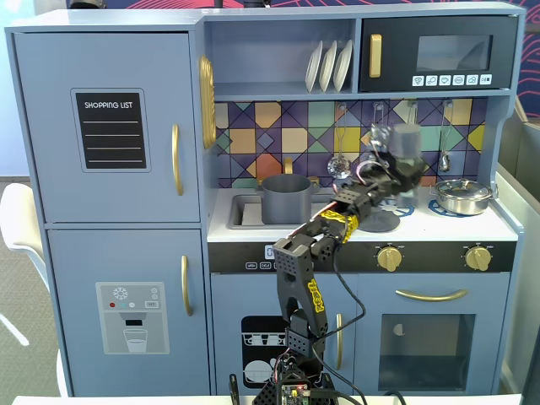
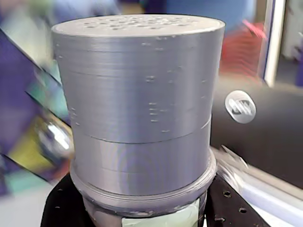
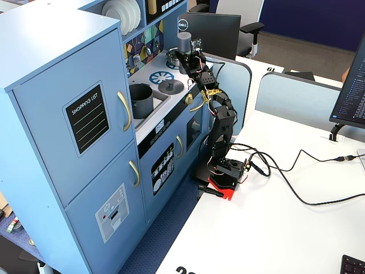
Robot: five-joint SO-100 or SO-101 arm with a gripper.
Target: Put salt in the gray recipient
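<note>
Leftmost in a fixed view, the matte dark gray cylindrical pot (image 1: pixel 287 198) stands upright in the toy kitchen's recessed sink (image 1: pixel 245 211), mouth up and uncovered, likely so it can take what is shaken in. Right of it a flat round gray lid with a knob (image 1: pixel 380 221) lies on the countertop, presumably set aside to free that mouth. Above the lid, the black two-finger gripper (image 1: pixel 396 173) holds the tall slim gray salt shaker (image 1: pixel 405 142) clear of the counter, well right of the pot. The jaws are clenched on the shaker's lower body: in the wrist view black fingers (image 2: pixel 57 208) flank its base, near the pale green label. Its long axis runs roughly vertical, perforated top (image 2: pixel 137 22) up, so no salt should fall yet. Farthest right sits a shiny steel lidded pot (image 1: pixel 461 196), untouched.
</note>
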